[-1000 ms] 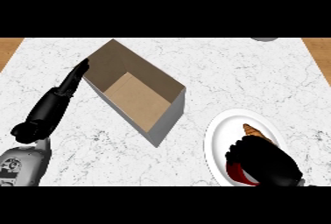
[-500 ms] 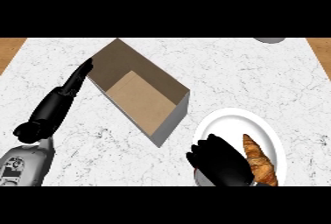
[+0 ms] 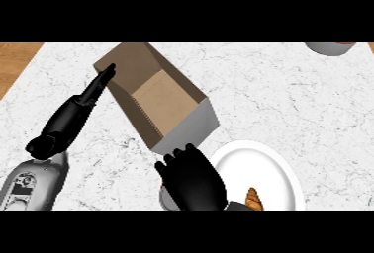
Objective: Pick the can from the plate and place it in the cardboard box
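The right hand (image 3: 194, 184), fingers curled and presumably clamped on the hidden can, has moved off the plate (image 3: 274, 163) toward the box (image 3: 157, 106); left hand (image 3: 80, 106) straight beside the box.

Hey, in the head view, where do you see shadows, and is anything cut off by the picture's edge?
Head view: the open brown cardboard box is darker along its left inner wall; even light on the white marble counter; a grey round object is cropped at top right.

My left hand (image 3: 76, 111) open, fingers straight, alongside cardboard box (image 3: 164, 99); right hand (image 3: 191, 180) curled, just below box.
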### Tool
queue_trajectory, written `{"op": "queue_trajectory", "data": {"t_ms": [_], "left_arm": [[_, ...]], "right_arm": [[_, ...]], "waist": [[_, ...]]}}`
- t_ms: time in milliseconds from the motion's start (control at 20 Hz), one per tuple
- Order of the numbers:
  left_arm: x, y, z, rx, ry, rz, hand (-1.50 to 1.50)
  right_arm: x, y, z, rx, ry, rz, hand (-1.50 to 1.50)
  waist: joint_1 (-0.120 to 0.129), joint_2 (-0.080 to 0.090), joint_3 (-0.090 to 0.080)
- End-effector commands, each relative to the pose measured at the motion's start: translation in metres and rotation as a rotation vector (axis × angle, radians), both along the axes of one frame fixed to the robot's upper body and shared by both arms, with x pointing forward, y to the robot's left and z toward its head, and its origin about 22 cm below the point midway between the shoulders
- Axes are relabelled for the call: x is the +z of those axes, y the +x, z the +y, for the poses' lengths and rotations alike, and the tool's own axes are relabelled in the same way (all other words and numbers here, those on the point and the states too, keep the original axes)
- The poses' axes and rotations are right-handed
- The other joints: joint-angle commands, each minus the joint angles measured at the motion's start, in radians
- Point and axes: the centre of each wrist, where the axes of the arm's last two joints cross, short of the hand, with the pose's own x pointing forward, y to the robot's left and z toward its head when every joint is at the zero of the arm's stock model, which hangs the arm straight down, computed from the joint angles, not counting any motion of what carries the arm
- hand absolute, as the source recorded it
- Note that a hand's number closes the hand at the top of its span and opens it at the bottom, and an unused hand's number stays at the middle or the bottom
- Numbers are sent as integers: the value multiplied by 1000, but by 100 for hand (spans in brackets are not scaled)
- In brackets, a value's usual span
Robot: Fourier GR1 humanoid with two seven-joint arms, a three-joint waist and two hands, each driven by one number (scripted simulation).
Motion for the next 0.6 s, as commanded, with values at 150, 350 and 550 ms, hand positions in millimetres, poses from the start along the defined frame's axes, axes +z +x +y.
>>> {"op": "queue_trajectory", "data": {"t_ms": [150,350,550], "left_arm": [[-5,5,-4,-39,11,41,0],[-5,9,-15,-34,3,45,0],[-9,10,-16,-38,8,43,0]], "right_arm": [[38,8,31,-130,121,-161,150],[62,21,30,-323,283,-203,150],[89,36,38,-498,397,-251,150]], "waist": [[22,0,-3],[3,-2,-1],[5,0,-4]]}}
